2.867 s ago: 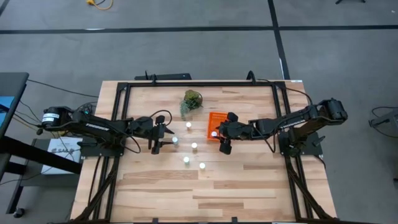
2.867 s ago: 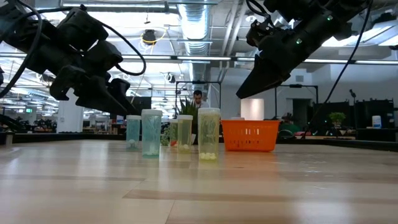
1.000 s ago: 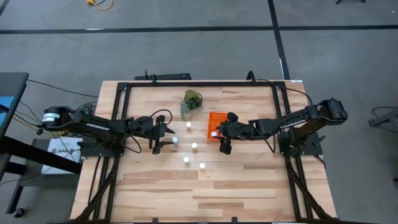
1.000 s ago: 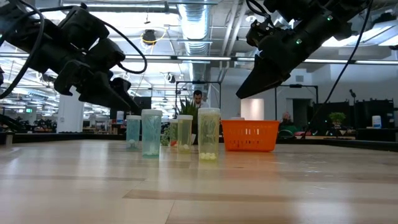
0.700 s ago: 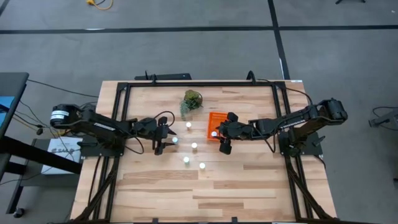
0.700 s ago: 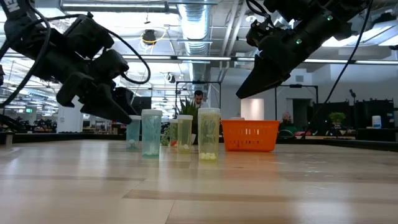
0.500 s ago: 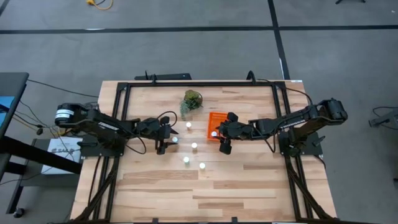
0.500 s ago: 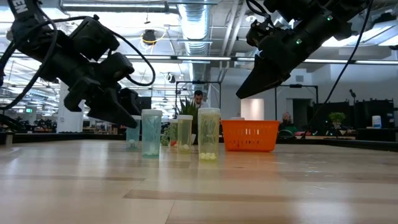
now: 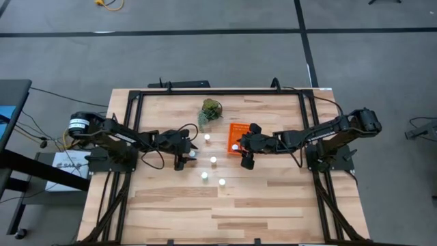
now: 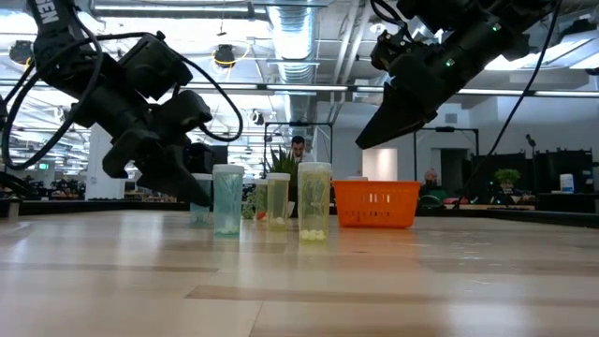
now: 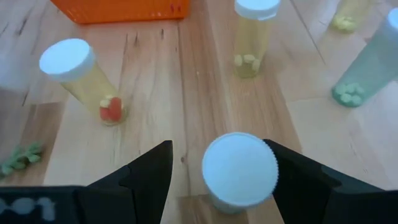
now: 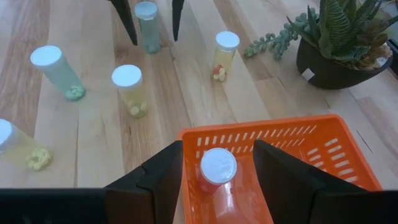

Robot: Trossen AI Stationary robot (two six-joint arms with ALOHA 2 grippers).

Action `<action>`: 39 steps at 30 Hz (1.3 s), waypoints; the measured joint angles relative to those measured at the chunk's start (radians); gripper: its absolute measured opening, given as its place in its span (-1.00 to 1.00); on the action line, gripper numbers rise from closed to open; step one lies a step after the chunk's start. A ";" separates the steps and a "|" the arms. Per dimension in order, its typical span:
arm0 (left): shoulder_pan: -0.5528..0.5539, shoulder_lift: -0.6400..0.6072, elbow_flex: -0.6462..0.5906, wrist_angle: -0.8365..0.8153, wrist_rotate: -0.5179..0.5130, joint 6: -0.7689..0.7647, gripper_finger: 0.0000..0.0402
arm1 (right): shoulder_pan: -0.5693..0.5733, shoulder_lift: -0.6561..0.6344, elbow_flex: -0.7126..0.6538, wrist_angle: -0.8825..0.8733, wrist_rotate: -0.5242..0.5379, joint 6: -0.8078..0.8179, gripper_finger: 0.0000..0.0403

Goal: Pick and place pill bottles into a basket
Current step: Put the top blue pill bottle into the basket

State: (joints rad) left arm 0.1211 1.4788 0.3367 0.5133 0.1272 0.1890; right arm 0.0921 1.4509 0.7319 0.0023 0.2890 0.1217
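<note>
Several clear pill bottles with white caps stand upright on the wooden table: a teal one [image 9: 192, 153], yellowish ones [image 9: 207, 137] [image 9: 213, 160] and two more [image 9: 204, 175] [image 9: 222, 182]. My left gripper [image 11: 217, 144] is open, low over the table, with one finger on each side of the teal bottle's cap [image 11: 239, 168]; the right wrist view shows the same [image 12: 147, 25]. The orange basket [image 9: 237, 131] holds one bottle [image 12: 217, 167], which stands upright inside it. My right gripper [image 12: 217, 146] is open and hangs above the basket [image 10: 376, 204], clear of it.
A potted green plant [image 9: 211, 111] stands at the far side, just beyond the basket. A black frame [image 9: 218, 92] runs around the table's edge. The near half of the table [image 9: 218, 212] is bare wood. A person [image 10: 298, 148] shows far off in the room behind.
My left gripper has gone toward the table's right edge and down to the teal bottle, and its open fingers now stand on either side of the bottle. The bottles and basket have stayed in place.
</note>
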 joint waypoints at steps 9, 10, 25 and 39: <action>0.000 0.000 0.000 0.002 -0.001 0.000 0.04 | 0.000 0.000 0.000 -0.002 0.000 0.000 -0.08; 0.000 0.000 0.000 0.002 -0.001 0.000 0.01 | 0.000 0.000 0.000 -0.002 0.000 0.000 -0.08; 0.000 0.000 0.000 0.017 0.023 -0.008 -0.32 | 0.000 0.000 0.000 -0.002 0.000 0.001 -0.09; 0.000 -0.001 0.000 0.021 0.025 -0.019 -0.43 | 0.000 0.000 0.000 -0.002 0.000 0.002 -0.11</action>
State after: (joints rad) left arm 0.1210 1.4780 0.3367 0.5343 0.1519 0.1700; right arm 0.0921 1.4509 0.7319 0.0006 0.2890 0.1234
